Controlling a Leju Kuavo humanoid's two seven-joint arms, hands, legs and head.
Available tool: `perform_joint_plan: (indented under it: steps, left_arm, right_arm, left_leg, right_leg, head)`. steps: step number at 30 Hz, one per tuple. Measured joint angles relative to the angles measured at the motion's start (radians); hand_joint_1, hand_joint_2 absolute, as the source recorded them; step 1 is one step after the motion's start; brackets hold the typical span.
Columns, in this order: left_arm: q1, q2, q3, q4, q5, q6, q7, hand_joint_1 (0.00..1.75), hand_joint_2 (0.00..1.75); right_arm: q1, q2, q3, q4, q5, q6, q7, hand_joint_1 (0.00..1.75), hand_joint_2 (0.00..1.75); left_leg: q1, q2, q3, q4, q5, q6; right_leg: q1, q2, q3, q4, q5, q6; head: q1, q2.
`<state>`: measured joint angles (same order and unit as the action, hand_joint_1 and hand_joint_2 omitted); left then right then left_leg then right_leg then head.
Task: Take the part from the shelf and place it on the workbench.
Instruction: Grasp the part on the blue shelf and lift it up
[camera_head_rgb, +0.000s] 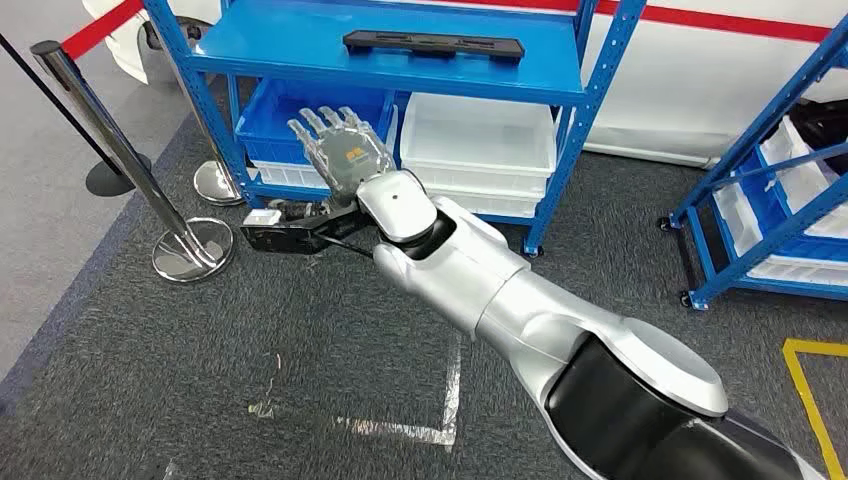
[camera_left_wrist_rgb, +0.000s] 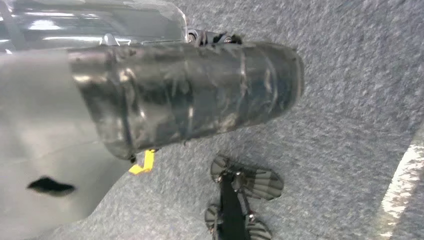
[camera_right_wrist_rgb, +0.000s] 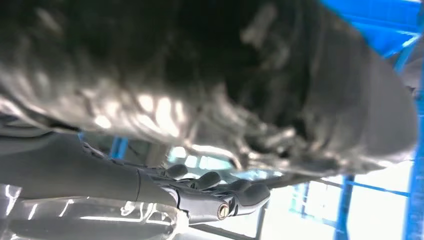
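Note:
The part (camera_head_rgb: 433, 44), a long flat black bar, lies on the top board of the blue shelf (camera_head_rgb: 300, 50). My right arm reaches in from the lower right. Its right hand (camera_head_rgb: 340, 148) is held up in front of the lower shelf level, below and to the left of the part, with its fingers straight and apart and nothing in it. In the right wrist view the dark fingers (camera_right_wrist_rgb: 220, 187) stretch toward the blue shelf posts. The left hand (camera_left_wrist_rgb: 190, 95) hangs over grey carpet; I see its thick black thumb, and its fingers are hidden.
A blue bin (camera_head_rgb: 275, 115) and a white bin (camera_head_rgb: 480, 145) sit on the lower shelf. Two chrome posts (camera_head_rgb: 110, 140) with a red rope stand at the left. A second blue rack (camera_head_rgb: 780, 200) stands at the right. White tape (camera_head_rgb: 400, 428) marks the carpet.

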<state>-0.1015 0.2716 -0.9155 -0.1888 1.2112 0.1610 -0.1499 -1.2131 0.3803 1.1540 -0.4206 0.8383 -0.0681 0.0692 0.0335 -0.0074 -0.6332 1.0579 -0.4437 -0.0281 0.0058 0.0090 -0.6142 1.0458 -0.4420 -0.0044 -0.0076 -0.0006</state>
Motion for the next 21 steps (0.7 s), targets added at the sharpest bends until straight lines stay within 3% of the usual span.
perform_joint_plan:
  steps: [3,6,8,9,10,12,13,16,18,19,21]
  left_arm:
    - [0.000,0.000,0.000,0.000,0.000,0.002,0.000,0.00,0.00]
    - [0.000,0.002,0.000,0.000,0.000,0.008,-0.003,0.00,0.00]
    - [0.000,0.002,0.000,0.000,-0.001,0.013,-0.004,0.00,0.00]
    - [0.000,0.003,0.000,0.000,-0.002,0.014,-0.004,0.00,0.00]
    - [0.000,0.003,0.000,0.000,-0.002,0.016,-0.005,0.00,0.00]
    - [-0.001,0.002,0.000,0.000,-0.003,0.016,-0.006,0.00,0.00]
    - [-0.001,0.001,0.000,0.000,-0.003,0.016,-0.006,0.00,0.00]
    - [-0.002,0.001,0.000,0.000,-0.003,0.018,-0.004,0.00,0.00]
    - [-0.002,0.002,0.000,0.000,-0.003,0.019,-0.004,0.00,0.00]
    - [-0.003,0.003,0.000,0.000,-0.003,0.020,-0.003,0.00,0.00]
    - [-0.003,0.005,0.000,0.000,-0.004,0.026,-0.003,0.00,0.00]
  right_arm:
    - [0.000,-0.004,0.000,0.001,0.011,0.001,-0.001,0.00,0.00]
    - [0.001,-0.007,0.000,0.002,0.030,0.006,-0.002,0.00,0.00]
    - [0.006,-0.011,0.000,0.004,0.041,0.011,-0.004,0.00,0.00]
    - [0.007,-0.013,0.000,0.004,0.045,0.012,-0.004,0.00,0.00]
    - [0.007,-0.014,0.000,0.004,0.049,0.013,-0.004,0.00,0.00]
    - [0.004,-0.015,0.000,0.004,0.054,0.015,-0.006,0.00,0.00]
    - [0.003,-0.015,0.000,0.004,0.056,0.017,-0.008,0.00,0.00]
    - [0.002,-0.017,0.000,0.004,0.062,0.026,-0.012,0.00,0.00]
    - [0.002,-0.019,0.000,0.004,0.066,0.029,-0.013,0.00,0.00]
    - [0.001,-0.019,0.000,0.003,0.068,0.030,-0.014,0.00,0.00]
    - [0.002,-0.019,0.000,0.003,0.075,0.034,-0.016,0.00,0.00]
  left_leg:
    - [0.002,0.001,0.000,-0.004,0.004,0.015]
    - [0.001,0.002,-0.001,-0.007,0.007,0.028]
    - [-0.002,0.002,-0.001,-0.008,0.007,0.029]
    - [-0.004,0.001,0.000,-0.008,0.006,0.029]
    - [-0.006,0.000,0.002,-0.008,0.006,0.030]
    - [-0.010,-0.001,0.004,-0.009,0.005,0.029]
    - [-0.011,0.000,0.005,-0.011,0.006,0.027]
    - [-0.008,0.001,0.006,-0.021,0.013,0.012]
    - [-0.008,0.002,0.006,-0.017,0.004,0.003]
    - [-0.008,0.002,-0.006,0.011,-0.015,0.000]
    - [-0.007,0.003,-0.057,0.123,-0.074,-0.006]
  right_leg:
    - [-0.003,-0.001,-0.016,0.032,-0.024,0.009]
    - [-0.006,-0.003,-0.097,0.203,-0.109,0.019]
    - [-0.006,-0.004,-0.141,0.288,-0.128,0.019]
    - [-0.005,-0.004,-0.138,0.276,-0.109,0.015]
    - [-0.003,-0.004,-0.116,0.225,-0.074,0.008]
    - [0.006,-0.004,-0.048,0.081,-0.009,-0.016]
    - [0.011,-0.005,-0.023,0.030,0.007,-0.024]
    - [0.017,-0.005,-0.005,-0.013,0.015,-0.032]
    - [0.009,-0.007,0.008,-0.036,0.025,-0.033]
    - [0.004,-0.008,0.016,-0.048,0.030,-0.034]
    - [0.001,-0.010,0.021,-0.056,0.034,-0.037]
  head:
    - [0.002,0.000]
    - [0.005,0.000]
    - [0.005,0.000]
    - [0.005,0.000]
    - [0.005,0.000]
    - [0.004,0.000]
    - [0.004,0.000]
    - [0.004,0.000]
    - [0.003,0.000]
    - [0.002,0.000]
    - [0.000,0.000]
